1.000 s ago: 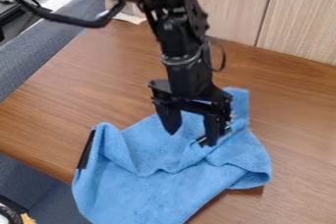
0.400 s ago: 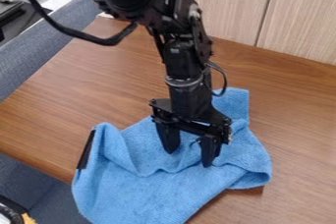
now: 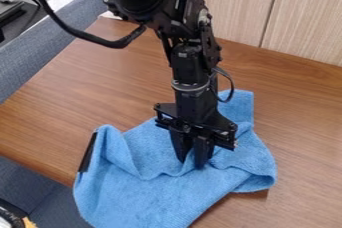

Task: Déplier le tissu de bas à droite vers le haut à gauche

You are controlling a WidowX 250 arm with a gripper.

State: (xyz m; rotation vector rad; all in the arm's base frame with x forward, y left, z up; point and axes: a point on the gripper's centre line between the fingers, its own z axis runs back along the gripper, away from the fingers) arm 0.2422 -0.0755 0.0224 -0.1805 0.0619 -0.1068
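Desk: brown wood [image 3: 87, 92], under the cloth.
Cloth: rumpled blue cloth [image 3: 147, 197] below and around the gripper [image 3: 191, 164], most of it towards the lower left; long axis lower left to upper right.
Gripper: fingers nearly together on the fold [image 3: 159, 175], seemingly pinching it.
Next pull: probably to the upper left, across that long axis.
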